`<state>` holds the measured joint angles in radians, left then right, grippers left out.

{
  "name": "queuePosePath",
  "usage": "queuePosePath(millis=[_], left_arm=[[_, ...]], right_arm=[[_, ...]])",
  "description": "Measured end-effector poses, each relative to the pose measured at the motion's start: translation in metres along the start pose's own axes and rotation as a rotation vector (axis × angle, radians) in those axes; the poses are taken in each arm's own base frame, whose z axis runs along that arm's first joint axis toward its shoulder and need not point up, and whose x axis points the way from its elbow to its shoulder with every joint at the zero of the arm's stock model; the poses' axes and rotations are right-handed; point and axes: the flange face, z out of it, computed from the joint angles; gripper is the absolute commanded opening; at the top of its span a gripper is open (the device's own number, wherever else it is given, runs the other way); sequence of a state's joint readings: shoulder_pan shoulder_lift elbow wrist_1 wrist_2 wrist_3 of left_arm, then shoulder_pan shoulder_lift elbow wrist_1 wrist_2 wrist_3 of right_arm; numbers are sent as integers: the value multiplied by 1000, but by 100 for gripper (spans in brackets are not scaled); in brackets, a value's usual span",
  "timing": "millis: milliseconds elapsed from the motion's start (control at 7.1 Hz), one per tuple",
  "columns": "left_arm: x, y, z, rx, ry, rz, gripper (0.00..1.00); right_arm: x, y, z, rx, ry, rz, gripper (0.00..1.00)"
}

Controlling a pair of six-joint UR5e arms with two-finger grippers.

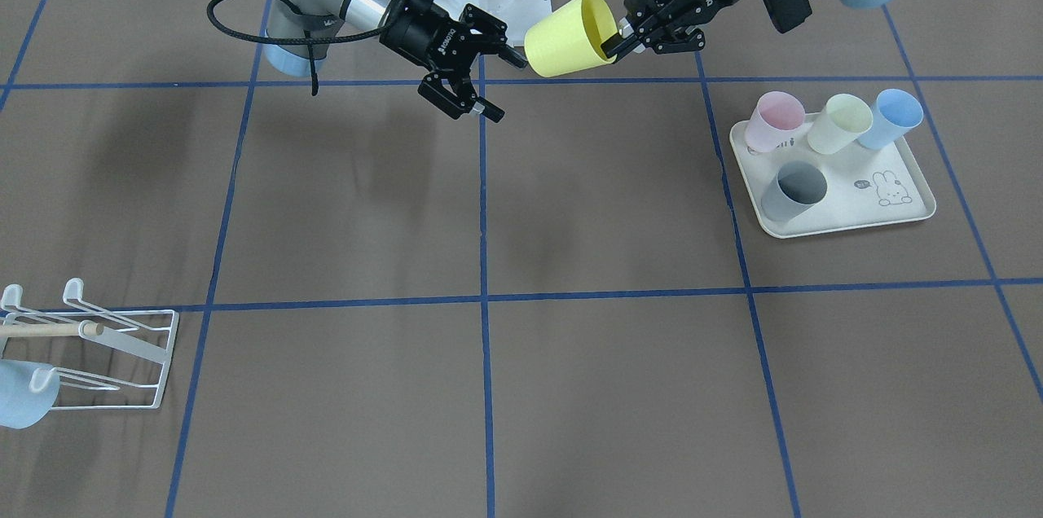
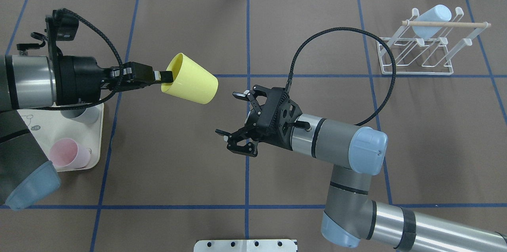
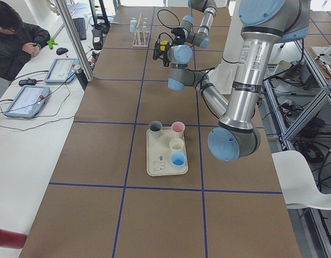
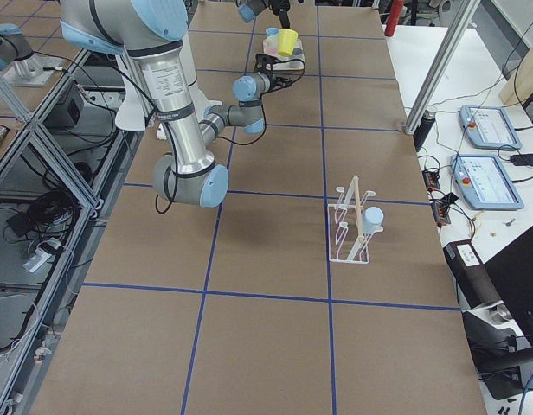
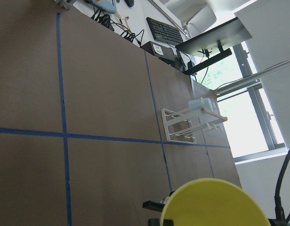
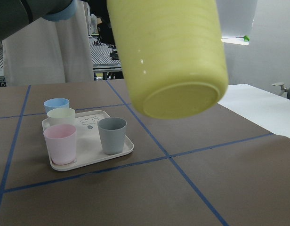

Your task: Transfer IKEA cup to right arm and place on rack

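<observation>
The yellow IKEA cup (image 2: 192,79) hangs on its side above the table, its base pointing toward the right arm. My left gripper (image 2: 166,77) is shut on its rim, one finger inside the mouth. My right gripper (image 2: 229,114), on the arm with the long black cable loop, stands open just short of the cup's base, not touching it. In the front view the cup (image 1: 566,36) sits between the left gripper (image 1: 613,46) and the open right gripper (image 1: 505,86). The right wrist view shows the cup in its upper middle. The white wire rack (image 2: 416,52) stands at the far right.
A light blue cup (image 2: 431,20) hangs on the rack under the wooden rod. The cream rabbit tray (image 1: 888,212) holds pink (image 1: 774,120), pale yellow (image 1: 843,123), blue (image 1: 892,117) and grey (image 1: 794,190) cups. A person (image 3: 15,37) sits at a side desk.
</observation>
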<state>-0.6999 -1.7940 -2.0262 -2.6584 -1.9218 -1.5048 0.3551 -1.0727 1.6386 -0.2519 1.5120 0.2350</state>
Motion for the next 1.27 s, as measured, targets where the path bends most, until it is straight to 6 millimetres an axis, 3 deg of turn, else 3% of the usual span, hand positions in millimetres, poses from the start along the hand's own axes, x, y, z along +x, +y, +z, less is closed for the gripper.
queuePosePath(millis=[282,563,1267], left_arm=[[3,9,8,-14,8,-3,0],[3,22,28,-12,9,-13,0],[-16,43,60,-26,-29,-33,0]], right_arm=[[-3,-1,0,4,-4,-3,99],[-5,-4,0,10,-9,-17,99],[-9,-7,-1,21,-17,-21,99]])
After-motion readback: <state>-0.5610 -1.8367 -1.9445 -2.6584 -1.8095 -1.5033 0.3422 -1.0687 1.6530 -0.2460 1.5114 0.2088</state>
